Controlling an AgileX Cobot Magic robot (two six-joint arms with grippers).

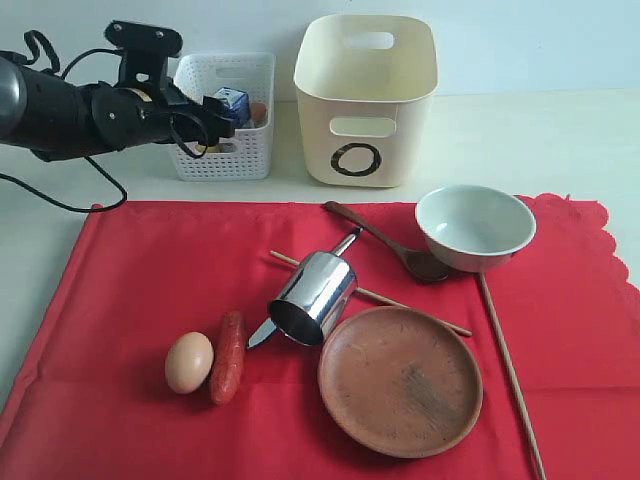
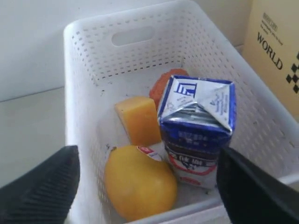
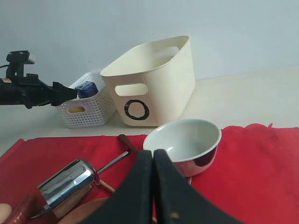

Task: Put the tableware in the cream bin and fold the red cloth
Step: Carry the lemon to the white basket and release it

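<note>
In the exterior view the left gripper (image 1: 210, 125) hangs at the upper left over the white basket (image 1: 225, 160). The cream bin (image 1: 365, 100) stands at upper centre. The red cloth (image 1: 120, 300) lies flat across the lower frame. It carries the bowl (image 1: 475, 228), spoon (image 1: 385, 238), tipped steel cup (image 1: 315, 298), knife (image 1: 262, 333), plate (image 1: 400, 380) and chopsticks (image 1: 510, 370).

In the left wrist view the fingers (image 2: 42, 186) are spread wide and hold nothing. The milk carton (image 2: 198, 126) and lemon (image 2: 138, 182) sit in the basket beneath them.

In the right wrist view the right gripper (image 3: 153, 158) has its fingers pressed together and empty, near the bowl.
</note>
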